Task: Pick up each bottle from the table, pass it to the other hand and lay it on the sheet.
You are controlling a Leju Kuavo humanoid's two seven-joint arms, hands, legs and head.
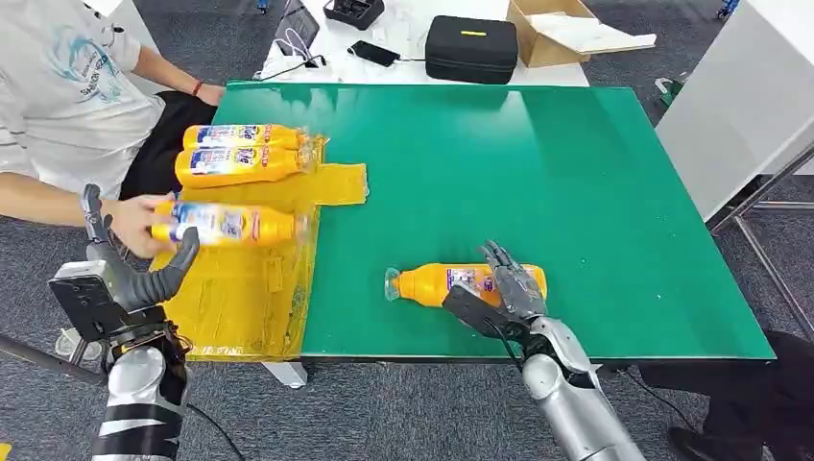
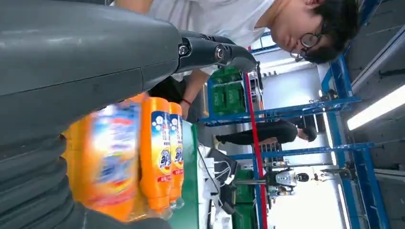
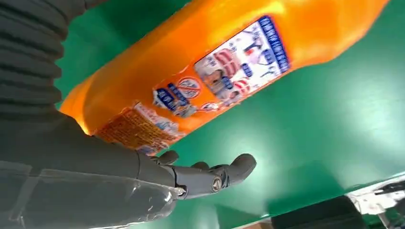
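An orange bottle [image 1: 437, 284] lies on its side on the green table [image 1: 576, 173] near the front edge, cap to the left. My right hand [image 1: 504, 288] is open over its base end, fingers spread above it and the thumb on the near side; up close the bottle [image 3: 229, 62] sits beside the palm, thumb [image 3: 210, 176] apart from it. Two bottles [image 1: 240, 152] lie on the yellow sheet [image 1: 240, 298] at the left. A third bottle [image 1: 230, 224] hovers over the sheet, gripped by a person's hand [image 1: 142, 226]. My left hand [image 1: 130, 274] is open just on the near side of it.
A person [image 1: 67, 86] sits at the table's left side, arm reaching over the sheet. Behind the green table stand a black case [image 1: 470, 48], a cardboard box [image 1: 552, 29] and a phone [image 1: 374, 53]. A white table [image 1: 739, 106] stands to the right.
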